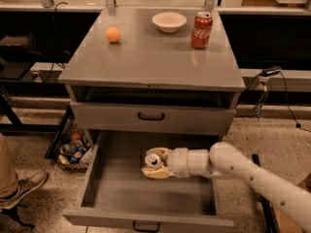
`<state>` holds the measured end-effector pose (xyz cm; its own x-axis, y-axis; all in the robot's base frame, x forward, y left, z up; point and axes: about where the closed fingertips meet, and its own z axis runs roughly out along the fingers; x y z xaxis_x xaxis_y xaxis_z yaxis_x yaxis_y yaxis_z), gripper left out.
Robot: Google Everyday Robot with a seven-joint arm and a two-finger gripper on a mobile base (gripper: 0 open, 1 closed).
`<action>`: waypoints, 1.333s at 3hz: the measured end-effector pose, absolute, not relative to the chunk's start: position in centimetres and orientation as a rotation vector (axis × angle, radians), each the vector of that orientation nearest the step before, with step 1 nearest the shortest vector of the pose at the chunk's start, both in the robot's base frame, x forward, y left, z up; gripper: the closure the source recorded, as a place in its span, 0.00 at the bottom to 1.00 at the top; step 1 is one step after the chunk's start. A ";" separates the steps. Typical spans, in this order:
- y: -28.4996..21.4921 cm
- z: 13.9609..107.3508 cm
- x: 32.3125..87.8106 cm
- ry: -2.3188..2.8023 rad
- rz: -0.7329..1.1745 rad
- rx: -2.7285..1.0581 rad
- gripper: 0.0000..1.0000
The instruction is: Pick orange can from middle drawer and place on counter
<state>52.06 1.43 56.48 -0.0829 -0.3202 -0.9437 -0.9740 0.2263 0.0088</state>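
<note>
The orange can (pixel 154 159) shows its silver pull-tab top inside the open middle drawer (pixel 121 198), held just above the drawer's floor. My gripper (pixel 155 164) reaches in from the right on a white arm, and its cream fingers (pixel 156 173) are shut on the can. The can's orange-brown body is mostly hidden by the fingers. The counter (pixel 146 57) is the broad grey top of the cabinet above.
On the counter stand an orange ball (pixel 113 34), a white bowl (pixel 169 21) and a red Coca-Cola can (pixel 201 30). The like-fronted drawer above (pixel 150 116) is shut. A basket of cans (pixel 73 149) sits on the floor at the left, near a person's shoe (pixel 22 188).
</note>
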 end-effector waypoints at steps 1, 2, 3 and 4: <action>-3.3 65.7 51.2 1.525 0.802 -1.352 1.00; -3.3 65.7 51.2 1.525 0.802 -1.351 1.00; -3.6 70.8 51.4 1.460 0.754 -1.372 1.00; -4.1 79.6 51.5 1.390 0.664 -1.387 1.00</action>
